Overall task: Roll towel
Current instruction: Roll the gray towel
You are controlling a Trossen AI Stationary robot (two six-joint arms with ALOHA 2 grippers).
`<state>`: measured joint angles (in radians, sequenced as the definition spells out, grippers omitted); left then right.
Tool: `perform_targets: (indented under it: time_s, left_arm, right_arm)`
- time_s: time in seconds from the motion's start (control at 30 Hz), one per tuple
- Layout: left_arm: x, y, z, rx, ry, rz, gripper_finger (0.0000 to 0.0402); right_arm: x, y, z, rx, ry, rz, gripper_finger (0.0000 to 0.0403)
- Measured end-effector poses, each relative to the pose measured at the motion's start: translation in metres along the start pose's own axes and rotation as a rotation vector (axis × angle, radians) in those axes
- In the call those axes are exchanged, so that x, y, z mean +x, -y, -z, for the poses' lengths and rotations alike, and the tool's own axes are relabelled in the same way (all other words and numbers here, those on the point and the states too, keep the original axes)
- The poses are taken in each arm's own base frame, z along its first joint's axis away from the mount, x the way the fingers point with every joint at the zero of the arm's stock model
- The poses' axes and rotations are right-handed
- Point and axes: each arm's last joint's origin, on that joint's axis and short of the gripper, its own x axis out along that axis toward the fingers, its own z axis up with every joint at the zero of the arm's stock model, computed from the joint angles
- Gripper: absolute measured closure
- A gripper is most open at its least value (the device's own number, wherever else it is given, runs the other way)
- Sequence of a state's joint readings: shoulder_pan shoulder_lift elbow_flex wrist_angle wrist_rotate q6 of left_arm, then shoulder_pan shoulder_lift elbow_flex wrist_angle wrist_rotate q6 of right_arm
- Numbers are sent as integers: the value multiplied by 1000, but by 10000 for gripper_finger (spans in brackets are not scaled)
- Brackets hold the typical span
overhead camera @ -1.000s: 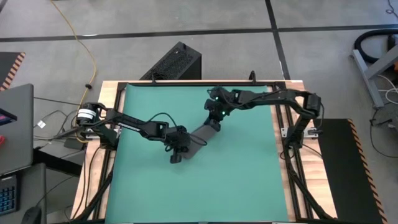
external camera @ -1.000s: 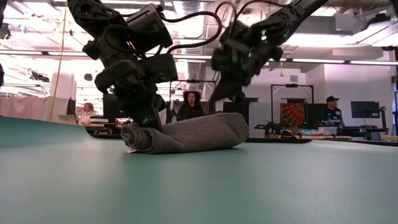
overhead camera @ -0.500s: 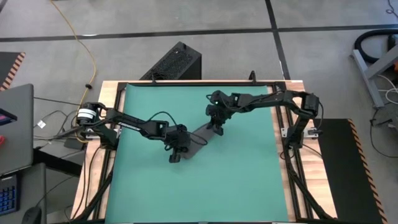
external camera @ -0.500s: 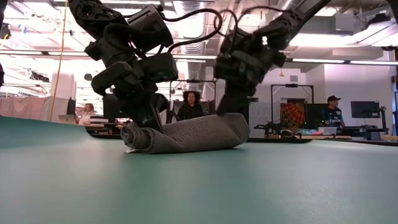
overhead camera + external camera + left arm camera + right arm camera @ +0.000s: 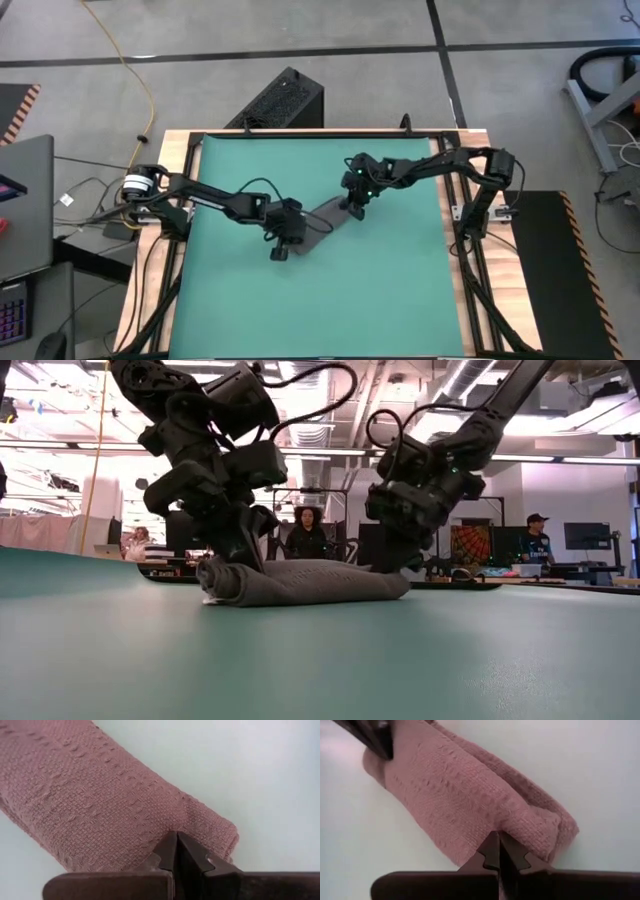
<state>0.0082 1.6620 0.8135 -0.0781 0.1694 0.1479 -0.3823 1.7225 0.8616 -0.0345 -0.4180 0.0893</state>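
Note:
The dark grey towel [image 5: 322, 222] lies rolled into a short log on the green mat [image 5: 400, 270], slanting from near left to far right; it also shows in the low view as a towel roll [image 5: 305, 582]. My left gripper [image 5: 284, 246] is shut at the roll's near left end [image 5: 176, 836]. My right gripper [image 5: 354, 207] is shut at the far right end [image 5: 496, 836]. Both point slanting down. In the right wrist view the towel [image 5: 455, 795] runs away toward the left gripper's finger [image 5: 370, 735]. My left gripper rests its shut fingertips [image 5: 170, 847] on the upper side of the roll near its near left end [image 5: 200, 820], slanting down from the table's left. The roll lies on the mat. Whether any cloth is caught between the tips, I cannot tell. My right gripper sets its shut fingertips [image 5: 492, 847] on the roll close to its far right end [image 5: 545, 827], slanting down from the table's far right. The cloth is dented in under the tips [image 5: 395, 572]. The roll stays on the mat.
Bare green mat [image 5: 240, 300] spreads all around the roll. A black box [image 5: 280, 100] stands on the floor beyond the table's far edge. People [image 5: 306, 530] sit and stand in the room behind the table.
My right gripper has come down and a little toward the table's near right onto the roll's far right end. That end, which stood higher before, now lies flatter under the fingers. The left end of the roll has stayed where it was.

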Motion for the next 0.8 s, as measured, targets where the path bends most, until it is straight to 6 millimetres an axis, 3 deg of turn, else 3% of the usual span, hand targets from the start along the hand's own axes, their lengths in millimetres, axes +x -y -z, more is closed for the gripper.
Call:
perform_targets:
  time_s: [0.23, 0.33, 0.4, 0.5, 0.63, 0.8]
  left_arm:
    - [-18, 1, -12, 62, 84, -37, 401]
    - [-36, 2, -22, 51, 146, -80, 402]
    - [-53, 3, -30, 0, 212, -149, 402]
    - [-76, 8, -37, -223, 314, -314, 402]
    - [-85, 34, -38, -518, 512, -448, 401]
    - [-60, 81, -22, -496, 564, -523, 401]
  right_arm:
    - [1, 3, 7, 46, 3, 41, 386]
    - [1, 3, 7, 71, 4, 56, 386]
    - [1, 3, 7, 87, 4, 61, 386]
    - [3, 1, 7, 106, 3, 75, 386]
    - [3, -1, 7, 128, 6, 90, 386]
    - [4, -2, 7, 132, 10, 111, 386]
